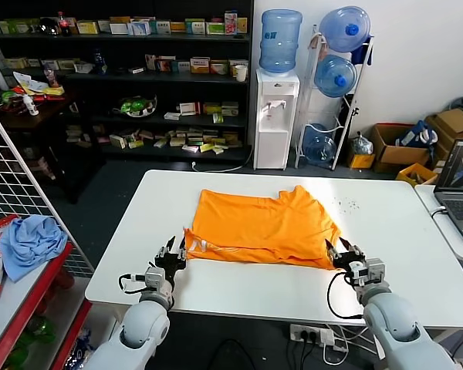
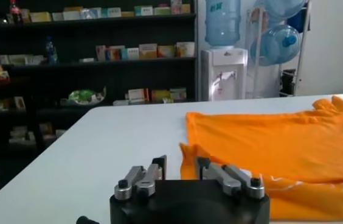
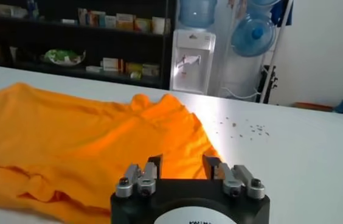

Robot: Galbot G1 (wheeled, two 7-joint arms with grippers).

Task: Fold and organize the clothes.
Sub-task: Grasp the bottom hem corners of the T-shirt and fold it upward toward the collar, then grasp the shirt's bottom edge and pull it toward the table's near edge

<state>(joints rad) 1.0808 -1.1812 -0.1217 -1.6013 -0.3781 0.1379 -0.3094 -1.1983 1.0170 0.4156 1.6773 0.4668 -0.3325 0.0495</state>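
Left gripper (image 1: 173,248) and right gripper (image 1: 343,252): fingers parted, empty, at the folded orange T-shirt's (image 1: 262,225) near corners on the counter (image 1: 393,231).

T-shirt (image 1: 261,226) lies flat on table (image 1: 401,231), center, near edge folded over twd the back. Left gripper (image 1: 172,253) at shirt's near-left corner, right gripper (image 1: 341,255) at near-right corner, both low over the table w/ jaws apart. Shelves (image 1: 123,77) behind table, left. Water dispenser (image 1: 276,116) behind center; bottle rack (image 1: 336,85) right of it. Laptop (image 1: 459,185) on side desk, far right. Cloth (image 1: 31,243) on low rack, far left.
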